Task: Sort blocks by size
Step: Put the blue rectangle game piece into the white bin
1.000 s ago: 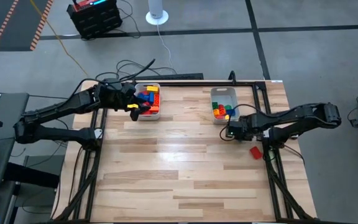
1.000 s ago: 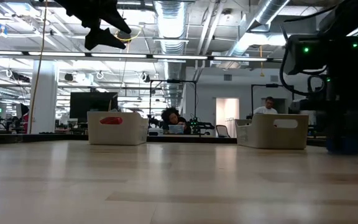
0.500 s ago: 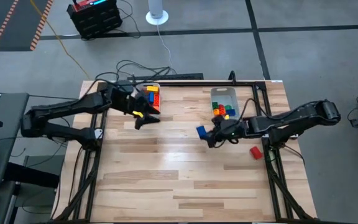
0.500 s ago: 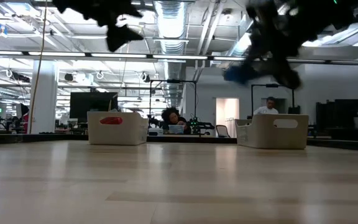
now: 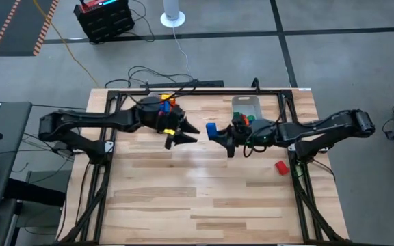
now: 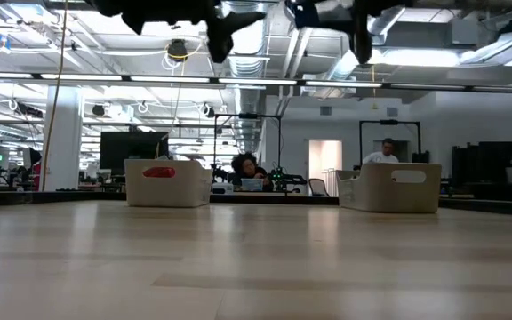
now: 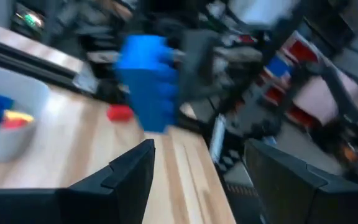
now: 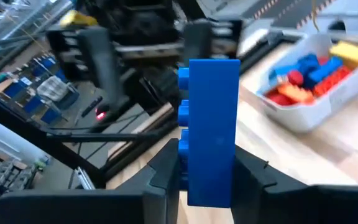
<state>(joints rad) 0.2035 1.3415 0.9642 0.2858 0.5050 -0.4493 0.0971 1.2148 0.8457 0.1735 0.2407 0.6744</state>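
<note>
Both arms met above the middle of the table (image 5: 204,191). The right gripper (image 5: 217,134) was clamped on a long blue block (image 5: 211,128), holding it in the air, facing the left gripper (image 5: 185,133), whose fingers stood apart with nothing between them, just short of the block. From the right wrist the block (image 8: 211,134) stood upright between the fingers, studs to one side. The left bin (image 8: 316,102) held blue, red, orange and yellow blocks; the right bin (image 5: 246,104) held a few more. One red block (image 5: 280,166) lay alone near the table's right edge.
</note>
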